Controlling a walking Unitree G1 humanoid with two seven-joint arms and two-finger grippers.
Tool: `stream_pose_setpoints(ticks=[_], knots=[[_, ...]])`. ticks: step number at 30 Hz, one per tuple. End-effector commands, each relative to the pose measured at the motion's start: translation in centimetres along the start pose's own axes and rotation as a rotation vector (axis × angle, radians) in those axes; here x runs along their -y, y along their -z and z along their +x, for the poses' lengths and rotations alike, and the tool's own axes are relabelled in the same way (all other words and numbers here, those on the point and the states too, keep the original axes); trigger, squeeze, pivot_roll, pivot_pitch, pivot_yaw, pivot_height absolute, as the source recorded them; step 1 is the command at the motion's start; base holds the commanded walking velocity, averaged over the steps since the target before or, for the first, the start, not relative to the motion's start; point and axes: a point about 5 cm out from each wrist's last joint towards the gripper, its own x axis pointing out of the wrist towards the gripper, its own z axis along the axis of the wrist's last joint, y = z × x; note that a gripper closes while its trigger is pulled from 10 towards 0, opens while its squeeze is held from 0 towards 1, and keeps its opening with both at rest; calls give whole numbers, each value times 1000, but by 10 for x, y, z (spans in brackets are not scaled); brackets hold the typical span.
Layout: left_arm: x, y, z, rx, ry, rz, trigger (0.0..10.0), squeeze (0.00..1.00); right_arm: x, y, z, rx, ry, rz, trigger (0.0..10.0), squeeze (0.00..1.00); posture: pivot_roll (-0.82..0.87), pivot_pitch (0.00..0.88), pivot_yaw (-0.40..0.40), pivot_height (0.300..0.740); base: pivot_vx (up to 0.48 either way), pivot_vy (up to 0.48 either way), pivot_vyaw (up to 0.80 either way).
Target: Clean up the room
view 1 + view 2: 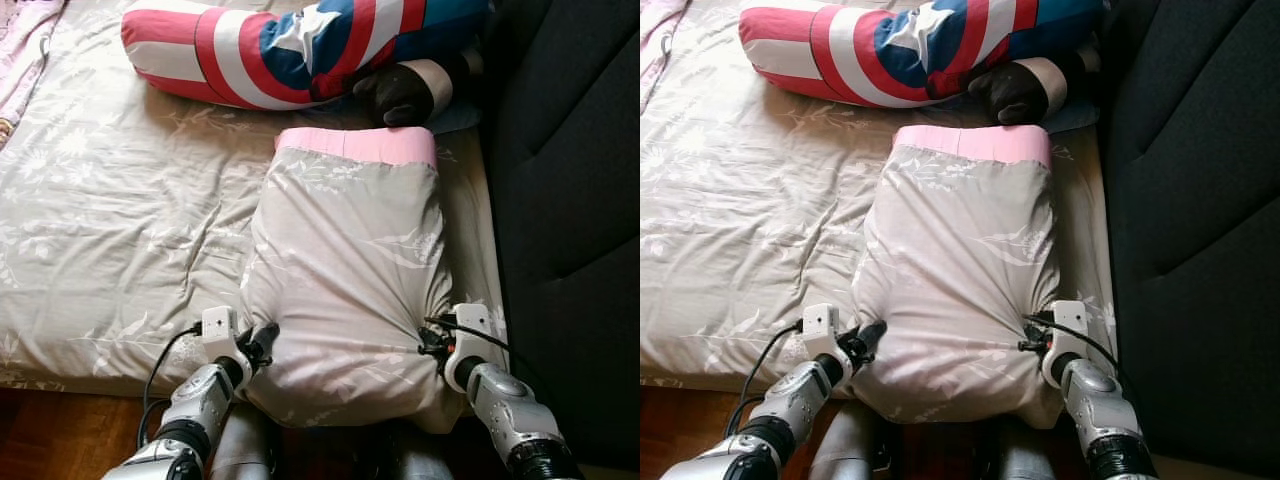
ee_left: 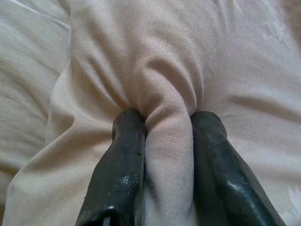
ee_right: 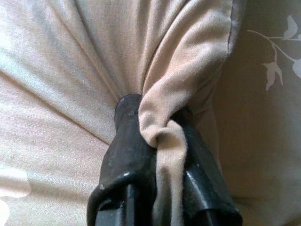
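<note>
A beige floral pillow (image 1: 345,260) with a pink far end lies lengthwise on the bed (image 1: 110,230), near its right edge. My left gripper (image 1: 262,340) is shut on a fold of the pillow's cover at its near left corner; the left wrist view has the fabric pinched between the fingers (image 2: 122,174). My right gripper (image 1: 432,342) is shut on a bunched fold at the near right corner, seen wrapped around the fingers (image 3: 129,155) in the right wrist view. The pillow's near end hangs over the bed's front edge.
A red, white and blue striped bolster (image 1: 290,45) with a star lies across the head of the bed, a black object (image 1: 395,95) against it. A dark upholstered panel (image 1: 570,200) stands along the right. Pink cloth (image 1: 25,50) lies far left. Wooden floor (image 1: 60,435) is below.
</note>
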Motion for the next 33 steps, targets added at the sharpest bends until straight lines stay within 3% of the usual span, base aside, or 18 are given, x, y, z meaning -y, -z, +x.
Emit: stream_pose_setpoints(ticks=[1,14,25,26,29,33], knots=[[0,34,-9,-127,4,-54,0,0,10,51,-10,-189,50,49,0,0,-71,347,-79,653,0,0,0],[-3,30,-10,-99,-1,-74,0,0,6,49,-7,-174,47,62,0,0,-62,337,-69,653,0,0,0],[-16,5,-11,11,-27,-29,0,0,-9,31,4,-60,10,90,0,0,-28,282,-43,653,0,0,0],[-15,-3,-10,49,-19,0,9843,0,-13,25,5,-21,-4,96,9608,0,-20,271,-39,653,0,0,0],[-13,-18,-10,122,-14,83,10000,0,-19,15,7,51,-39,96,10000,0,-2,249,-33,653,0,0,0],[-15,-34,-12,214,-34,98,10000,0,-19,6,6,133,-23,68,10000,0,11,227,-26,653,0,0,0]])
